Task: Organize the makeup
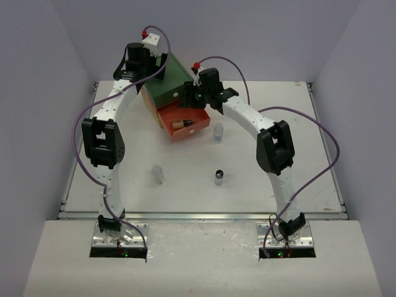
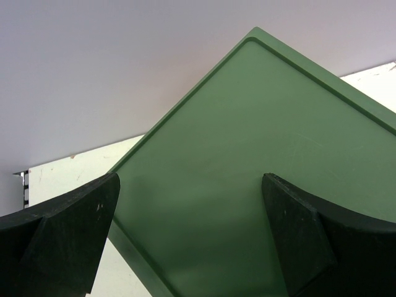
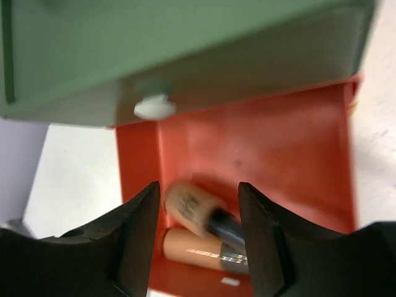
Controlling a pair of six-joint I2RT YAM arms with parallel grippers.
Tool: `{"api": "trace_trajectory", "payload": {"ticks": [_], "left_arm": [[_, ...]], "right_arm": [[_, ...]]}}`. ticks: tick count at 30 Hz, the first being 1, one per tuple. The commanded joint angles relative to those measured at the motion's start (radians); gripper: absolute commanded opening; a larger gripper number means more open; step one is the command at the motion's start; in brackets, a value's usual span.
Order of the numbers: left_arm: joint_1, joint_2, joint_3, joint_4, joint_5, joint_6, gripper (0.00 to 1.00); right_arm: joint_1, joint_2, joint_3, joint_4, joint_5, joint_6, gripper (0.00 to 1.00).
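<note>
An orange drawer stands pulled out of the green-topped chest. Two tan capped bottles lie in it: one blurred and tilted, lying on top of the other; one bottle shows in the top view. My right gripper is open above the drawer with nothing between its fingers. It also shows in the top view. My left gripper is open and empty just over the chest's green top, and appears in the top view. The palettes are out of view.
Two clear jars stand on the white table, one right of the drawer and one at the middle left. A black-capped jar stands at the middle. The white knob of the shut green drawer is just above the orange drawer.
</note>
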State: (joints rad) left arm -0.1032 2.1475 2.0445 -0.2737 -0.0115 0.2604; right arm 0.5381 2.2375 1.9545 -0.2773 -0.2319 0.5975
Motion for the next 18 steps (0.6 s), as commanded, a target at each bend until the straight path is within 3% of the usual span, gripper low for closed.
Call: {"api": "trace_trajectory", "payload": {"ticks": [1,5,8,14,18], "left_arm": [[0.002,0.054,-0.010,-0.111,-0.021,0.029,1.00],[0.001,0.058,-0.010,-0.111,-0.024,0.031,1.00],[0.000,0.058,-0.012,-0.111,-0.022,0.027,1.00],[0.002,0.064,-0.010,-0.110,-0.021,0.023,1.00],[0.002,0.068,-0.009,-0.108,-0.019,0.019,1.00]], "right_arm": [[-0.010,-0.002,0.154,-0.062,0.125,-0.153,0.57],[-0.010,-0.058,0.204,-0.079,0.142,-0.246,0.59],[0.008,-0.142,0.111,-0.097,0.148,-0.262,0.57],[0.129,-0.436,-0.392,-0.035,0.363,-0.125,0.48],[0.161,-0.526,-0.578,0.024,0.378,0.025,0.46]]}}
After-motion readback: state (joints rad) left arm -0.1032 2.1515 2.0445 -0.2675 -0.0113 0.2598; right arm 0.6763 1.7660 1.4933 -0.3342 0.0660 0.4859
